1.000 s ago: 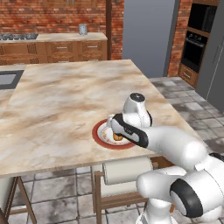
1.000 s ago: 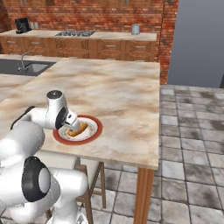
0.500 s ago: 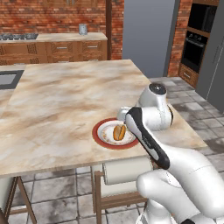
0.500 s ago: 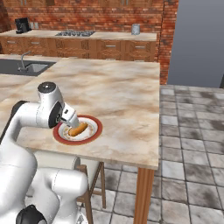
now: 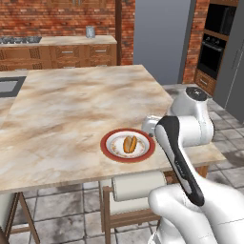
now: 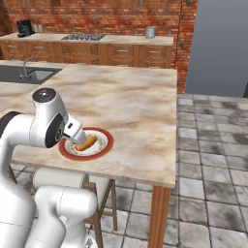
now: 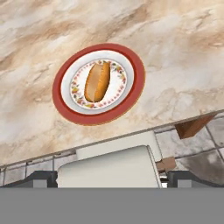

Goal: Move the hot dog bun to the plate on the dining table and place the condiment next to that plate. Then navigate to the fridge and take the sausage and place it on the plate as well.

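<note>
Brick wall and wooden cabinets at the far side, sink set into the counter far left. Nearer, beige-brown veined marble of the dining table, stretching wide. On its near edge, right of centre, the plate: round, broad red rim, white centre with a speckled floral ring. Dead centre on the plate, the hot dog bun: oblong, golden-orange, split lengthwise down the top, lying flat. Below the table edge, a pale padded chair back. Just right of the plate, the gripper, lifted off the bun and above the table edge, fingers spread wide apart, empty. Farther right, the tall grey fridge against the back, black oven beyond.
</note>
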### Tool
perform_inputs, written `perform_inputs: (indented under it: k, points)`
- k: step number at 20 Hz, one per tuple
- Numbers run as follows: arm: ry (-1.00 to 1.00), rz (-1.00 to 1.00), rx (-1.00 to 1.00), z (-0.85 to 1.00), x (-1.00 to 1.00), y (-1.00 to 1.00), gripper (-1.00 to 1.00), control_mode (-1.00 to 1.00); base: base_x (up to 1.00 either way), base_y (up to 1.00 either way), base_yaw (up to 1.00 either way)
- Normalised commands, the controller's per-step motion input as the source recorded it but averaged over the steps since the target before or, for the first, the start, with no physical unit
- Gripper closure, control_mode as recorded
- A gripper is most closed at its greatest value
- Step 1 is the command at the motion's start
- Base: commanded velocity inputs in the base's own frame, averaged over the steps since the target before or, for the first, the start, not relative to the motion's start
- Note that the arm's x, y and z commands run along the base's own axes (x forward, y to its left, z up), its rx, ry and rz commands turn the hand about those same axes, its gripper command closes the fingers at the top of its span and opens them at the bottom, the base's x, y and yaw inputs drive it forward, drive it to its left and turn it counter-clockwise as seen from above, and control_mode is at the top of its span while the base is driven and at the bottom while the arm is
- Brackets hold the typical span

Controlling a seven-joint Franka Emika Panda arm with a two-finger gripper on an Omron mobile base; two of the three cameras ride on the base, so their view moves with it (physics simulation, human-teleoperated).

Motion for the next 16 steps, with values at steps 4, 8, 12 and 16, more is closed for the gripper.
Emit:
perform_inputs:
  k: [4, 8, 12, 16]
  points:
    - [-0.01, 0.00, 0.00, 0.38, -0.50, -0.33, -1.00, -1.00, 0.00, 0.00, 0.00]
    - [0.00, 0.00, 0.00, 0.25, -0.38, -0.23, -1.00, -1.00, 0.00, 0.00, 0.00]
    - [0.01, 0.00, 0.01, 0.00, -0.13, -0.22, -1.00, -1.00, 0.00, 0.00, 0.00]
    - [0.00, 0.00, 0.00, 0.25, -0.59, -0.19, -1.00, -1.00, 0.00, 0.00, 0.00]
